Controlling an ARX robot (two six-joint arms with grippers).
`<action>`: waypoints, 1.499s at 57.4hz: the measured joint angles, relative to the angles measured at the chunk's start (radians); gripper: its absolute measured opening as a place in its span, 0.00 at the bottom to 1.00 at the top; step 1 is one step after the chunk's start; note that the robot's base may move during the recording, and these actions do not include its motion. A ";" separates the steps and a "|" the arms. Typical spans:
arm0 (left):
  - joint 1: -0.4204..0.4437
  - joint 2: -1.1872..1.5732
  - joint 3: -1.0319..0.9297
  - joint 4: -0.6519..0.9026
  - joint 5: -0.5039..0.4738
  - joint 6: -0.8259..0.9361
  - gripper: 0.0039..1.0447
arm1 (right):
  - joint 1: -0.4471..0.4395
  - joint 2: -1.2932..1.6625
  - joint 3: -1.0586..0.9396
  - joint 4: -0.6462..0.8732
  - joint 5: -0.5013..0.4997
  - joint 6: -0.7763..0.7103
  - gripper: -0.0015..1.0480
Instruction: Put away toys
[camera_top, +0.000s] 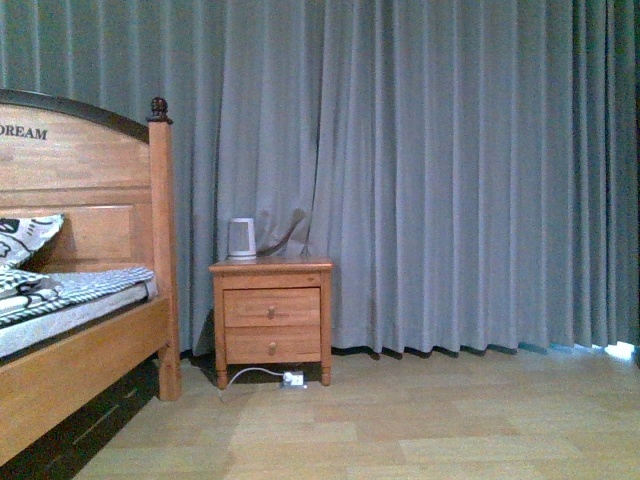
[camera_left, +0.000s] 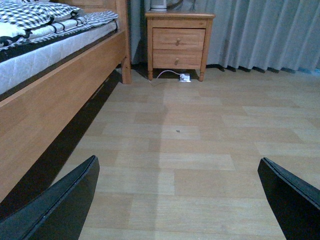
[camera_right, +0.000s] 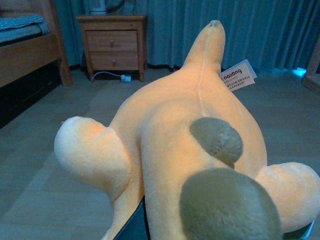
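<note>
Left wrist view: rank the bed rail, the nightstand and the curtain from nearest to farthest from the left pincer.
1. Bed rail: closest, running along the floor beside the open left pincer, on the robot's left.
2. Nightstand: across the bare floor, next to the bed's headboard post.
3. Curtain: farthest, hanging behind the nightstand.

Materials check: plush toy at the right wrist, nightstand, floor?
Plush toy: soft orange short-pile fabric with a fuzzy nap and stitched seam, likely stuffed. Nightstand: looks like wood, warm brown satin finish, faint grain. Floor: pale matte planks with seams; laminate or wood, can't tell.
</note>
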 joint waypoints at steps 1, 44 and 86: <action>0.000 0.000 0.000 0.000 0.000 0.000 0.94 | 0.000 0.000 0.000 0.000 0.000 0.000 0.11; 0.000 0.000 0.000 0.000 0.000 0.000 0.94 | 0.000 0.000 0.000 0.000 0.001 0.000 0.11; 0.000 0.000 0.000 0.000 -0.001 0.000 0.94 | 0.000 0.000 0.000 0.000 0.001 0.000 0.11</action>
